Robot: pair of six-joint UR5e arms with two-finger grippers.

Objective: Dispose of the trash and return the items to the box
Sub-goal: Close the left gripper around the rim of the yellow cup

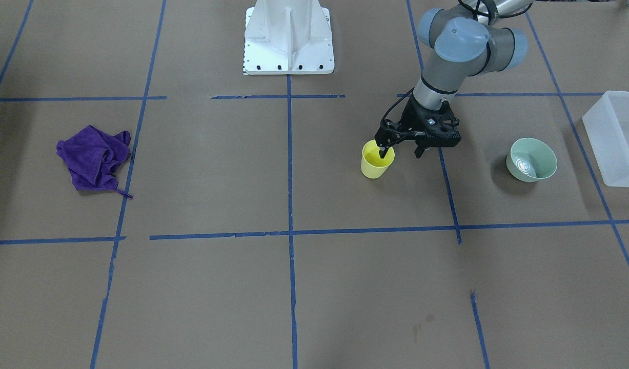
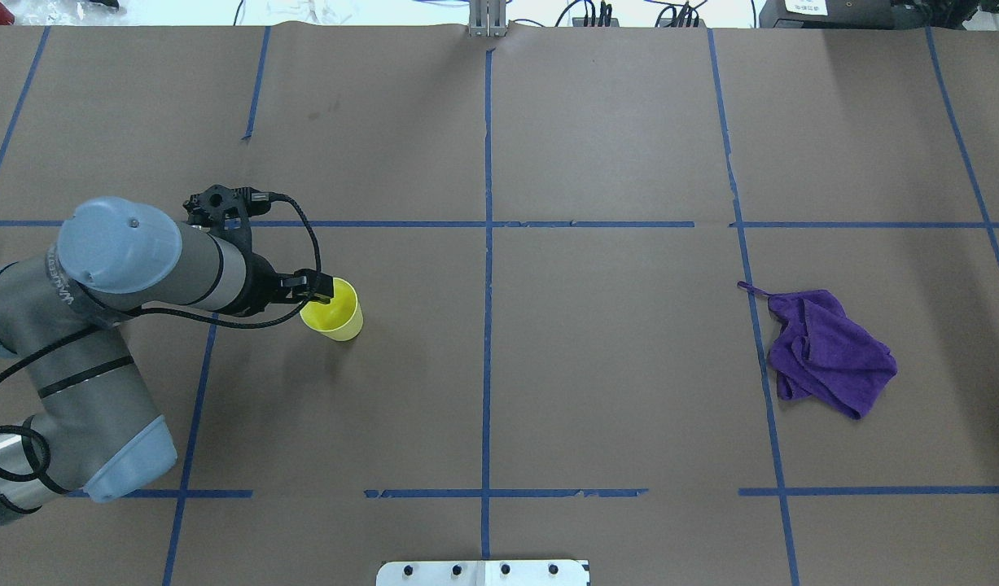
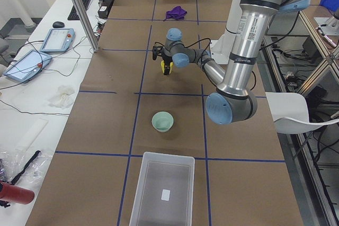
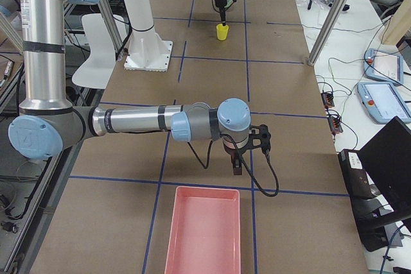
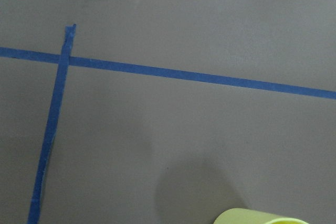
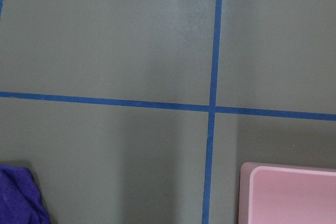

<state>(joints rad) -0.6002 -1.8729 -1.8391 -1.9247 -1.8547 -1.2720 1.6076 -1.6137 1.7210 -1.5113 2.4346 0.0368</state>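
The yellow cup (image 1: 377,163) stands upright on the brown table, and also shows in the overhead view (image 2: 336,313). My left gripper (image 1: 400,152) is open over it, one finger inside the cup and the other outside its rim on the bowl's side. The pale green bowl (image 1: 532,160) sits upright further along toward the box (image 1: 616,138), a frosted-white bin at the table's end. The bowl (image 3: 162,121) and the box (image 3: 164,194) also show in the exterior left view. My right gripper (image 4: 237,170) hangs low over the table near a pink bin; I cannot tell whether it is open or shut.
A crumpled purple cloth (image 2: 829,354) lies on the robot's right half of the table. A pink bin (image 4: 202,232) stands at that end. The white robot base (image 1: 288,41) sits at the table's near-robot edge. Blue tape lines cross the brown surface.
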